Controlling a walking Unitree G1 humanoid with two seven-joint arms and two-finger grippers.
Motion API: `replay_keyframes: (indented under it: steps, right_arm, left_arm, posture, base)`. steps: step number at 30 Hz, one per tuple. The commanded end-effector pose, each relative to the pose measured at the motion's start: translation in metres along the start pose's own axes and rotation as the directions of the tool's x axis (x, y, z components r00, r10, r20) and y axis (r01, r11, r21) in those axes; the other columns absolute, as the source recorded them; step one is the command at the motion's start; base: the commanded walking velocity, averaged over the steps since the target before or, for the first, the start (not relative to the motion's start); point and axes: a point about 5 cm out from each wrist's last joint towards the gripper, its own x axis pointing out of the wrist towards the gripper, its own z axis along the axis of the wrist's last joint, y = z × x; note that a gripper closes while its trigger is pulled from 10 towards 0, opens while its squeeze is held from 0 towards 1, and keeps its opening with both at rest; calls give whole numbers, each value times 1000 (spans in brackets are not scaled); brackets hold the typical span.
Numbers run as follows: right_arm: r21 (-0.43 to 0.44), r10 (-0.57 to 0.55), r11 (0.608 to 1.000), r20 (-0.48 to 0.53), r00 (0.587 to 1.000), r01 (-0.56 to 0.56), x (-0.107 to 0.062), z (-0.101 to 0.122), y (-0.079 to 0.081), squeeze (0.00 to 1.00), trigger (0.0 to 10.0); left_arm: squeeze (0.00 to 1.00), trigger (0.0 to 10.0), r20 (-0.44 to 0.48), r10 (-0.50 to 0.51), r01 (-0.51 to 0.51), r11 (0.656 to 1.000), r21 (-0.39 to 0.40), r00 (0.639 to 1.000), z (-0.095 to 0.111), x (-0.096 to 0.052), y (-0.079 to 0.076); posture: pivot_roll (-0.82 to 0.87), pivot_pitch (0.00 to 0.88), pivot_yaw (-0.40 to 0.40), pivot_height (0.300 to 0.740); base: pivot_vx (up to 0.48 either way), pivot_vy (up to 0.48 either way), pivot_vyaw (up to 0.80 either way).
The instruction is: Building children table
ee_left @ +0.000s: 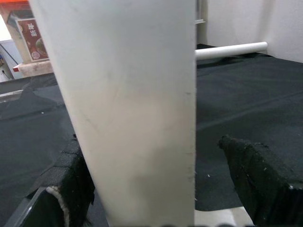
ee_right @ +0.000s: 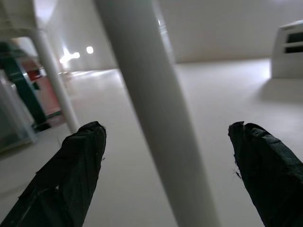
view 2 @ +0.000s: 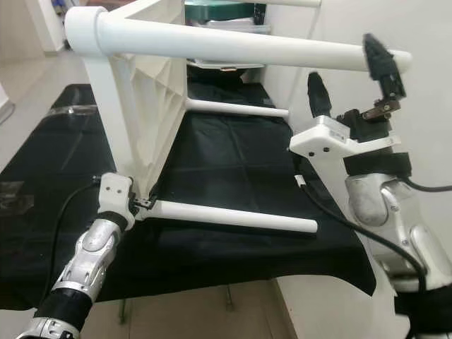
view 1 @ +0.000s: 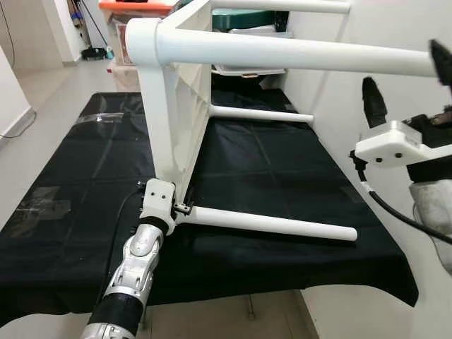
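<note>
A white children's table lies on its side on a black cloth (view 1: 85,176), its tabletop (view 1: 180,106) standing on edge and its round legs pointing right. My left gripper (view 1: 182,208) is at the tabletop's lower corner, open around the tabletop's edge. The left wrist view has that edge (ee_left: 137,104) between the spread fingers (ee_left: 265,184), one side touching. My right gripper (view 2: 349,78) stands open around the free end of the upper leg (view 2: 233,48), which passes between the fingers (ee_right: 71,175) without contact. A far leg (view 1: 261,113) lies behind.
A white wall (view 1: 367,28) rises close on the right of the cloth. Boxes and an orange lid (view 1: 134,8) stand at the back, beside a green object (view 1: 247,20). Pale floor (view 1: 42,85) runs along the left. The cloth's front edge hangs near me.
</note>
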Motion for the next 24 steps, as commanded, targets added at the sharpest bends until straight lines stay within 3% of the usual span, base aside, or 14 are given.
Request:
replay_keyframes:
  steps: [1,6,10,16,17,18,19,20,21,24]
  right_arm:
    - [9,27,1000,8,1000,-27,1,0,2,0,10000]
    - [-19,59,998,6,998,-59,8,-7,-1,0,10000]
    - [-77,65,995,23,998,-63,20,-15,-13,0,10000]
    - [-91,92,992,23,995,-90,26,-19,-14,0,10000]
    - [-90,105,991,24,994,-103,27,-20,-13,0,8588]
    - [-80,135,988,29,990,-132,28,-20,-10,0,8588]
    - [-74,146,987,32,989,-144,29,-20,-8,0,1529]
    - [-74,146,987,32,989,-144,29,-20,-8,0,1529]
    - [-61,160,986,41,986,-158,29,-19,-7,0,0]
    - [-51,177,983,50,983,-175,30,-18,-4,0,0]
  left_arm:
    - [0,10000,4,8,-8,1000,-6,1000,0,1,1]
    - [0,10000,6,11,-11,1000,-9,1000,0,3,1]
    - [0,10000,2,10,-10,1000,-8,1000,-2,4,0]
    - [0,10000,-2,11,-11,1000,-6,1000,-4,4,1]
    - [0,10000,-2,11,-11,1000,-7,1000,-4,5,1]
    - [0,10000,-2,12,-12,1000,-7,1000,-4,5,1]
    - [0,10000,-2,12,-12,1000,-8,1000,-3,6,0]
    - [0,10000,-2,12,-12,1000,-8,1000,-3,6,0]
    - [0,10000,-2,13,-13,1000,-9,1000,-3,6,0]
    - [0,10000,-1,15,-15,1000,-12,1000,-3,7,-1]
  posture:
    - [-4,0,-70,740]
    - [-8,0,-70,740]
    - [-15,0,-67,740]
    - [-18,0,-70,740]
    - [-18,0,-71,740]
    - [-18,0,-72,740]
    - [-18,0,-72,740]
    - [-18,0,-72,740]
    - [-18,0,-72,740]
    - [-15,0,-77,740]
  base:
    - [0,0,0]
    - [0,0,0]
    - [0,0,0]
    - [0,0,0]
    - [0,0,0]
    - [0,0,0]
    - [0,0,0]
    - [0,0,0]
    - [0,0,0]
    - [0,0,0]
